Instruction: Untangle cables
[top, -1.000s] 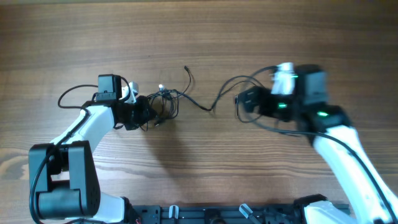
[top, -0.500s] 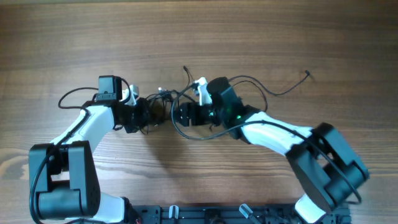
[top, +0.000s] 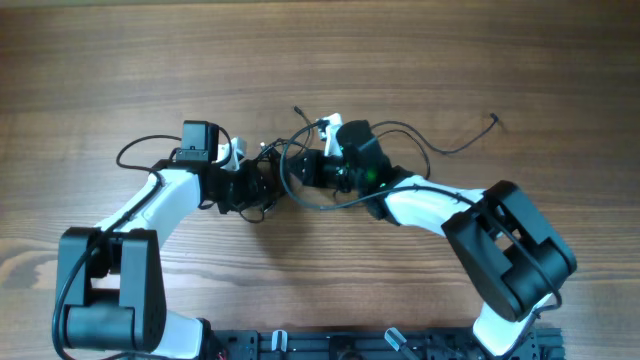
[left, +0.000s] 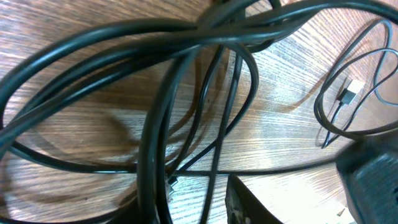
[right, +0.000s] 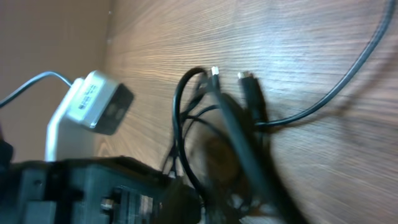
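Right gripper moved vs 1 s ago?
Yes. In the overhead view the right gripper has swung left, from right of the middle of the base rail to the cables left of it.

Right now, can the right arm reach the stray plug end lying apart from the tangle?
Likely yes: the plug end lies alone, nothing over it; the right gripper must first leave the tangle.

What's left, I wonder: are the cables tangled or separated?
Tangled: the cables cross in overlapping loops, clearest in the left wrist view.
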